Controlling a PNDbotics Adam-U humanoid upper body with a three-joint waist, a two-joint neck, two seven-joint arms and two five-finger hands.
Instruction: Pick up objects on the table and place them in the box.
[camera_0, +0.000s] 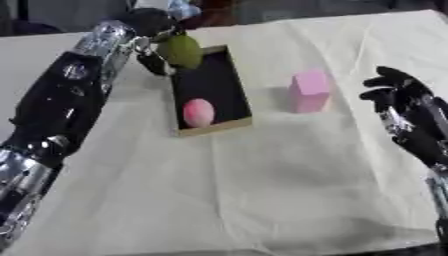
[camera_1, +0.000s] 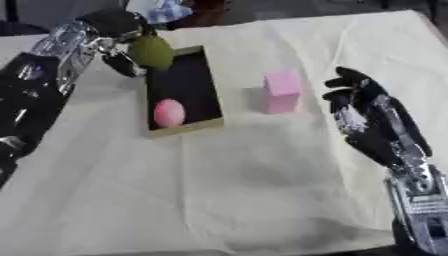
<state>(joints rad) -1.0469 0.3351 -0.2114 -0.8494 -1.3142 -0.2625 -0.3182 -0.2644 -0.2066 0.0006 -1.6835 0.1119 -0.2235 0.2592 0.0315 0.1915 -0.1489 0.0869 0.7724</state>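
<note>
One pink egg-shaped object (camera_0: 199, 112) lies in the box (camera_0: 234, 86), my left hand (camera_0: 154, 30) pinches the green object (camera_0: 182, 51) above its far end, the pink block (camera_0: 309, 90) remains on the table (camera_0: 262, 190), my right hand (camera_1: 363, 107) spread beside it.

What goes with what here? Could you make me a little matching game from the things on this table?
Things:
1. green fruit
2. pink egg-shaped object
3. pink block
4. right hand

Places or states:
A. standing on the cloth, right of the box
B. held by the left hand over the box's far end
C. open, holding nothing
D. lying inside the box

Pairs: 1-B, 2-D, 3-A, 4-C
</note>
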